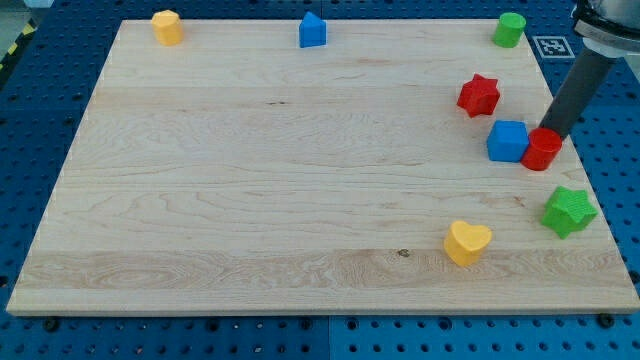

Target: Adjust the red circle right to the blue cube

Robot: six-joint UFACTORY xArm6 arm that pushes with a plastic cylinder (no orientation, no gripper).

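Observation:
The red circle (541,150), a short red cylinder, sits near the board's right edge and touches the right side of the blue cube (508,141). My tip (551,132) is at the red circle's upper right edge, seemingly touching it. The dark rod rises from there up to the view's top right corner.
A red star (479,95) lies above and left of the blue cube. A green star (569,211) and a yellow heart (467,242) lie lower right. Along the top edge are a yellow block (167,27), a blue house-shaped block (313,31) and a green cylinder (509,30).

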